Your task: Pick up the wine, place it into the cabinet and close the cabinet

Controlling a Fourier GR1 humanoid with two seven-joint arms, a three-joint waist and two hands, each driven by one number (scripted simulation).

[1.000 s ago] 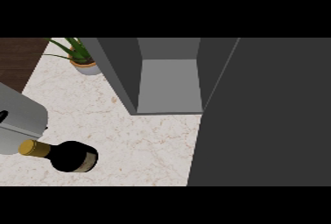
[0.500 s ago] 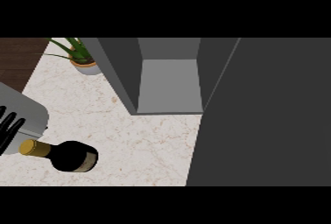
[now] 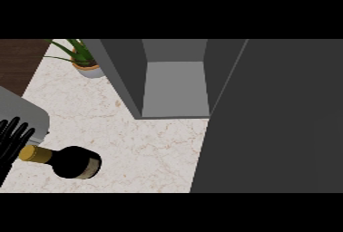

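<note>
Left hand (image 3: 15, 138), fingers straight and spread, hangs at the view's left edge just above the gold-capped neck of the wine bottle (image 3: 70, 162), which stands on the marble counter (image 3: 134, 140) near the open cabinet (image 3: 175, 88), apparently poised for a grasp.

Potted plant (image 3: 83, 61) at upper left of the frame, green leaves in a pale pot, standing on a speckled marble counter (image 3: 134, 149), dark wood floor (image 3: 17, 61) at far upper left
</note>
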